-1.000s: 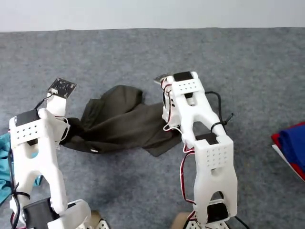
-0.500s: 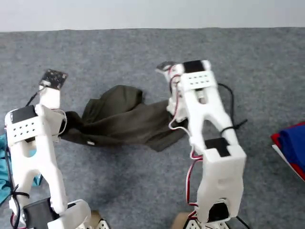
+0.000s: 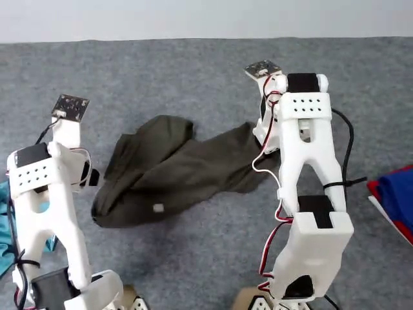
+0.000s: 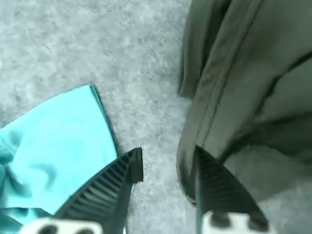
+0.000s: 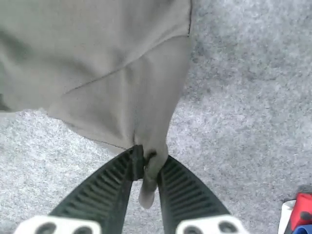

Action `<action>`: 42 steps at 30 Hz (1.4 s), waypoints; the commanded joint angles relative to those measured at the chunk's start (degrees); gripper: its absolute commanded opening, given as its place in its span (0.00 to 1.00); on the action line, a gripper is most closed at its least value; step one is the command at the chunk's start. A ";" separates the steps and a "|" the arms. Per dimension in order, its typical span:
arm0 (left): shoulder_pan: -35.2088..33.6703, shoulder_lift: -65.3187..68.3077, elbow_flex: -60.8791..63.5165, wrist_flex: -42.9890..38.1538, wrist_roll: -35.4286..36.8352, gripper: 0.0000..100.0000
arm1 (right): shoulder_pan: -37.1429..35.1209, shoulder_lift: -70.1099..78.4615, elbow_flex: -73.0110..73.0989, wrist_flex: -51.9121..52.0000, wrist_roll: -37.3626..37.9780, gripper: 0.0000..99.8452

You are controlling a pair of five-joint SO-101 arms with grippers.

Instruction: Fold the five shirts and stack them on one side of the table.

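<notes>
A dark olive shirt (image 3: 171, 171) lies crumpled in the middle of the grey table. Its right edge is lifted and pinched in my right gripper (image 5: 146, 163), which is shut on a fold of the olive shirt (image 5: 102, 58). The right arm (image 3: 306, 148) stands at the shirt's right end. My left gripper (image 4: 165, 163) is open just above the table, beside the left hem of the olive shirt (image 4: 243, 92), with one finger (image 4: 209, 170) over the fabric edge. A teal shirt (image 4: 48, 136) lies on its other side.
The teal shirt (image 3: 6, 219) sits at the table's left edge behind the left arm (image 3: 45, 200). A red and blue shirt (image 3: 395, 194) lies at the right edge. Bare grey table (image 3: 193, 71) stretches behind the olive shirt.
The right arm has swung right and back, dragging the olive shirt's right edge with it. The left gripper has let go of the left corner, which now lies flat on the table.
</notes>
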State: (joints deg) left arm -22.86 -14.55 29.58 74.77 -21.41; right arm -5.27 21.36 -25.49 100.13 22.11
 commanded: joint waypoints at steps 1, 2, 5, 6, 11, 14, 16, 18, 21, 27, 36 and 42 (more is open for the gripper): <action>3.16 -2.64 -0.40 4.57 -3.08 0.19 | 0.13 -3.65 -1.58 1.45 0.18 0.01; 4.40 -2.64 -0.31 5.71 -3.78 0.19 | 0.13 -3.65 -1.58 1.45 0.18 0.01; 7.74 -2.55 -0.04 7.21 -5.80 0.19 | 0.22 -3.65 -1.58 1.63 0.18 0.01; 8.88 -2.46 -0.04 7.30 -6.24 0.19 | 0.22 -3.65 -1.58 1.63 0.18 0.01; 11.96 -2.11 1.01 6.24 -9.05 0.19 | 0.31 -3.65 -1.58 1.98 0.18 0.01; 12.22 -2.11 5.05 1.41 -11.25 0.19 | 0.13 -3.65 -1.58 1.98 0.18 0.01; 12.40 -2.11 8.48 -1.67 -13.27 0.19 | 0.13 -3.65 -1.58 1.98 0.18 0.01; 13.54 -2.11 11.21 -2.55 -14.86 0.19 | 0.13 -3.74 -1.58 1.98 0.18 0.01; 14.95 -2.11 13.41 -2.99 -15.47 0.19 | 0.13 -3.65 -1.58 2.07 0.18 0.01; 15.82 -1.41 13.76 -7.56 -15.47 0.19 | 0.04 -3.65 -1.58 1.98 -1.85 0.01; 18.02 13.01 8.40 -3.78 -16.26 0.21 | 0.04 -3.65 -1.58 1.98 -1.85 0.01; 17.93 17.49 5.05 1.41 -19.25 0.18 | 0.04 -3.65 -1.58 1.98 -1.85 0.01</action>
State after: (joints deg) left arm -5.19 2.86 36.97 74.07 -39.52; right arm -5.27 21.36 -25.49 100.13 21.05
